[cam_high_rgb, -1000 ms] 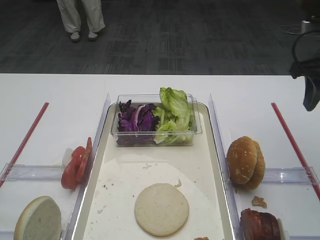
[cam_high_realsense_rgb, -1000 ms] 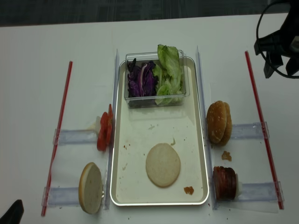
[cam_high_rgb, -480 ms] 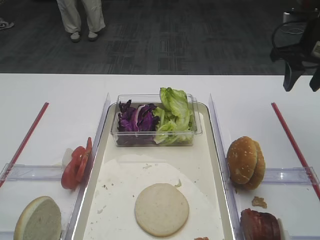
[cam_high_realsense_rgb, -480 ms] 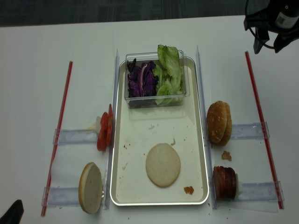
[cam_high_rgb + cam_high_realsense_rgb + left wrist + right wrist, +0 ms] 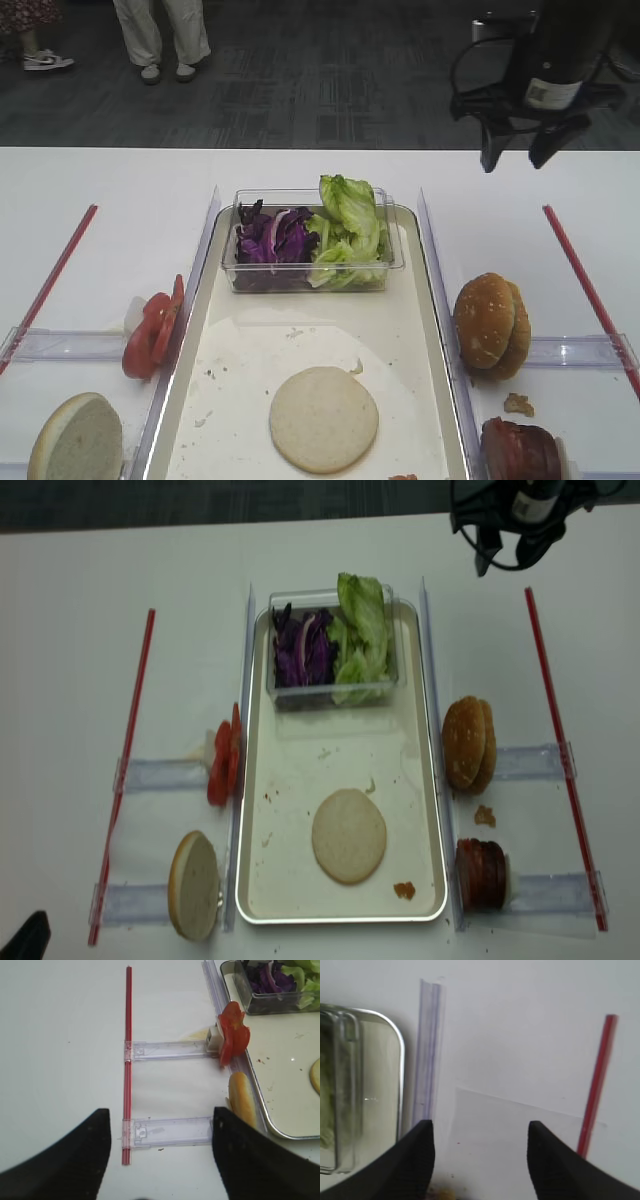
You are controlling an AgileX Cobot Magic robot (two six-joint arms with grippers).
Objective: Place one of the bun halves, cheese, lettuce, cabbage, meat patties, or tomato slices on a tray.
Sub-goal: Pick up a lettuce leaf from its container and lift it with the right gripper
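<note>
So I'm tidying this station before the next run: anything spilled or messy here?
Yes. A brown crumb lies on the table between the seeded buns and the patties, another sits near the tray's front right corner, and small specks dot the tray floor left of the bun half.

no readable text, pale label on right arm (image 5: 548, 93) too small to read

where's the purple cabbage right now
In the exterior high view the cabbage sits in the left half of the clear tub at the tray's far end, lettuce directly on its right.
</note>
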